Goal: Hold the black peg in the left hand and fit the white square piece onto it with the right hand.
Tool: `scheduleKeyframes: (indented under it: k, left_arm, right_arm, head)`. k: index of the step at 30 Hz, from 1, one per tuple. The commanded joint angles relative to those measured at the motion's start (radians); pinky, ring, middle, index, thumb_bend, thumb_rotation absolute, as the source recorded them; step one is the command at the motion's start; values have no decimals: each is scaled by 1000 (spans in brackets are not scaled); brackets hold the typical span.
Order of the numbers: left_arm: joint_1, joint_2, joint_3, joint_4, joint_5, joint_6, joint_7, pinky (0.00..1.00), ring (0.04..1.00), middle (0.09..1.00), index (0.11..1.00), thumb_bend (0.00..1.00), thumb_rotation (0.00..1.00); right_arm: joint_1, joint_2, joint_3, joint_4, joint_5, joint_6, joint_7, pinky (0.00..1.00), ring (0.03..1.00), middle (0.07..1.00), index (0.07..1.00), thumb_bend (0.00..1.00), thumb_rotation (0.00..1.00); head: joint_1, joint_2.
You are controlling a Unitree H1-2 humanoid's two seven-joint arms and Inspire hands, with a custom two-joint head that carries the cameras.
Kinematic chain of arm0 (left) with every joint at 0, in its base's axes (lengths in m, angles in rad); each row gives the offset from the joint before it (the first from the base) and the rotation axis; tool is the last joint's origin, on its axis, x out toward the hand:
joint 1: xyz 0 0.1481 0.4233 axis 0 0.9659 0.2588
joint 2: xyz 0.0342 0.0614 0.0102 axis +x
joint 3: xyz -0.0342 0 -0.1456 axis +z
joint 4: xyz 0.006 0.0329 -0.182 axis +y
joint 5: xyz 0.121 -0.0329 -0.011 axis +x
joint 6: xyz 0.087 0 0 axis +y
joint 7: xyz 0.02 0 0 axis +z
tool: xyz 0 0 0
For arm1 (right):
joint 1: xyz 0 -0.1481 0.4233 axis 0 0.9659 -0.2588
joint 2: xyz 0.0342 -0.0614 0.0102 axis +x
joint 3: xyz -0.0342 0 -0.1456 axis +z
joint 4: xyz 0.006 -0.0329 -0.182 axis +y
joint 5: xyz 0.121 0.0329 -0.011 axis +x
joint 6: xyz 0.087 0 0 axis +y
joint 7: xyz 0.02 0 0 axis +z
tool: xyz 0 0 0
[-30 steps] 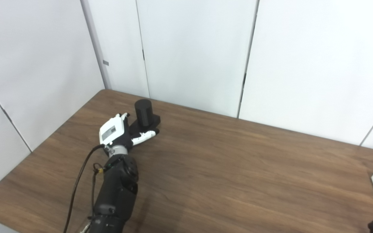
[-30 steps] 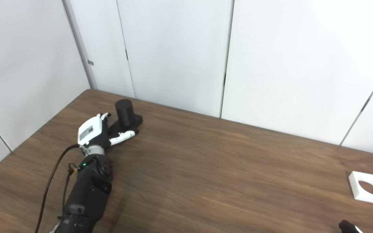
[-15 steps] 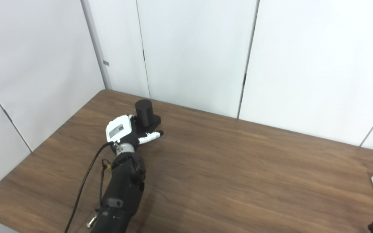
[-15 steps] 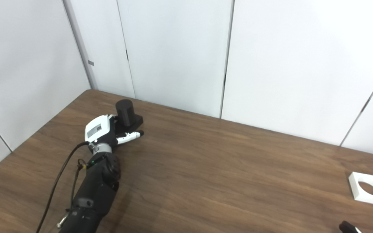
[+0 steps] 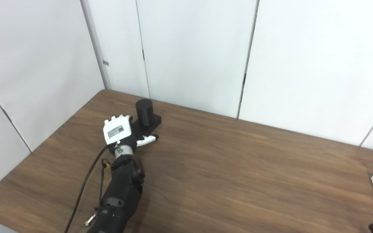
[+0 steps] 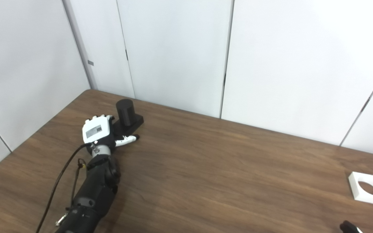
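While my left hand (image 5: 119, 133) sits at the base of the black peg (image 5: 144, 112), fingers curled toward it and thumb stretched along the tabletop (image 5: 225, 168), I cannot tell whether it actually grips yet. I see the peg standing upright on its square foot near the far left corner. Well apart, at the right edge, lies the white square piece (image 6: 369, 192), untouched. Only a sliver of my right hand (image 6: 350, 227) shows, its state unreadable. I judge everything remains: grasp, lift, fetch, fit.
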Motion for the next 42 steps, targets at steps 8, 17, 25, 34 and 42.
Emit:
scheduleKeyframes:
  k: [8, 17, 25, 34, 42]
  left_arm:
    - [-36, 37, -23, -21, -74, 1, 113, 1000, 945, 909, 894, 902, 564]
    - [-41, 46, -42, -18, -71, 2, 97, 1000, 936, 894, 810, 888, 580]
    - [-51, 57, -60, -7, -84, 2, 73, 954, 916, 872, 697, 858, 552]
    - [-52, 85, -89, 43, -42, 2, 97, 925, 896, 841, 662, 847, 539]
    - [-40, 95, -111, 36, -42, 0, 118, 950, 886, 814, 569, 806, 381]
  right_arm:
    - [-4, -1, -6, -13, 6, -1, -4, 946, 890, 844, 826, 797, 981]
    - [-3, 1, -6, -17, 1, -4, -5, 915, 869, 841, 819, 799, 978]
    - [-3, 5, -5, -17, -7, -13, -9, 890, 860, 824, 809, 801, 973]
    - [-3, 4, -9, -11, -14, -39, -13, 923, 868, 815, 807, 772, 968]
    - [-4, -1, -12, -5, -25, -57, -15, 904, 863, 823, 815, 761, 972]
  head:
    - [1, 5]
    - [-1, 8]
    - [-3, 11]
    - [-3, 10]
    - [-1, 15]
